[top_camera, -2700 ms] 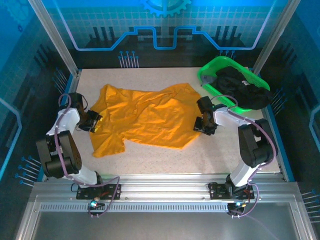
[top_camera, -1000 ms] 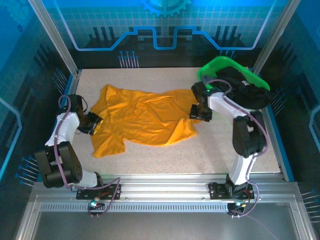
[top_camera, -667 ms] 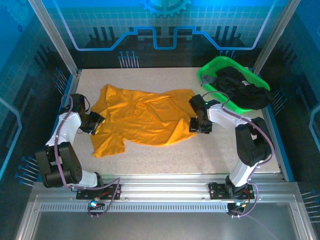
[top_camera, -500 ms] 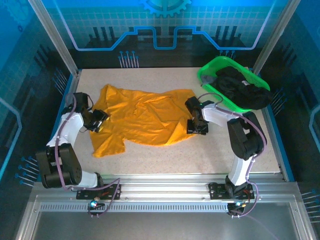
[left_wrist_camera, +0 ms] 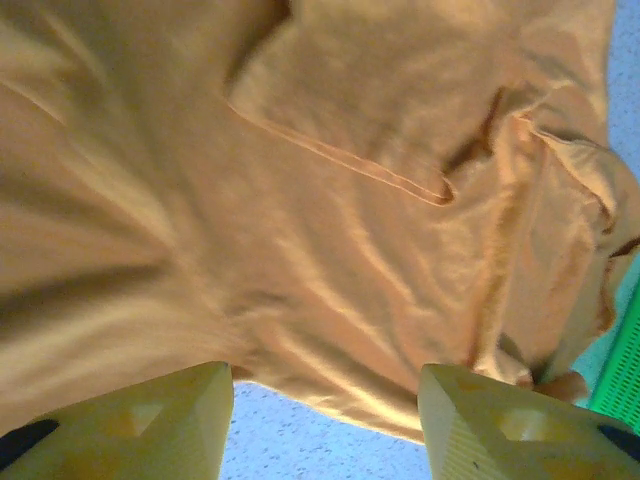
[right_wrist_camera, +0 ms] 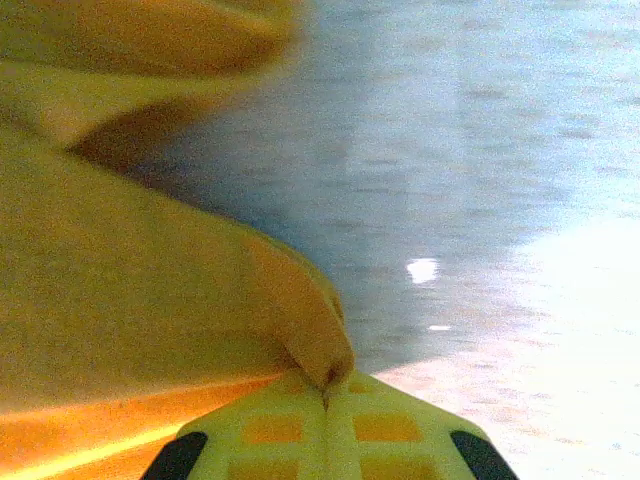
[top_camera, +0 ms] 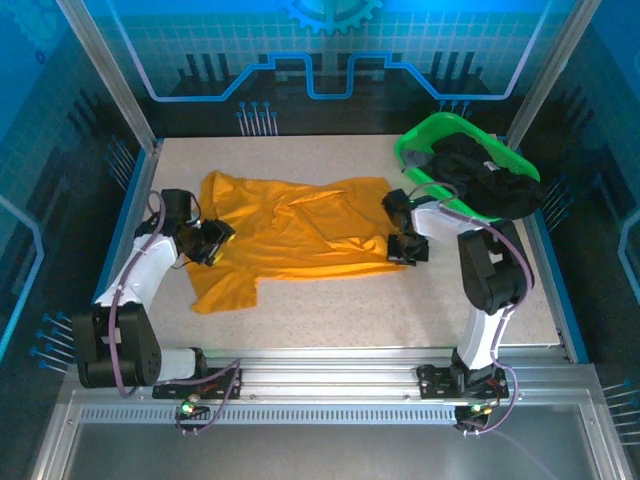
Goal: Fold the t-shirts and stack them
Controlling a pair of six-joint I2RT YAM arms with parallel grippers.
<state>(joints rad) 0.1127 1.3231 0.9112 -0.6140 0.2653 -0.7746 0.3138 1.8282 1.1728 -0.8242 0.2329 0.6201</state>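
An orange-yellow t-shirt [top_camera: 290, 232] lies spread and rumpled across the middle of the table. Its cloth [left_wrist_camera: 330, 240] lies below my left gripper [left_wrist_camera: 325, 420], whose two yellow fingers stand wide apart with bare table between them. From above, that left gripper [top_camera: 212, 243] sits at the shirt's left side near a sleeve. My right gripper [top_camera: 403, 246] is at the shirt's right edge. Its jaws [right_wrist_camera: 325, 395] are pressed together on a pinched fold of the shirt [right_wrist_camera: 150, 290].
A green plastic basket [top_camera: 423, 140] holding dark clothing [top_camera: 490, 180] stands at the back right, close behind the right arm. Bare speckled table [top_camera: 340, 310] runs along the front, with the rail along its near edge.
The right gripper has closed on the shirt's right edge. The left gripper has moved right, in over the shirt's left sleeve.
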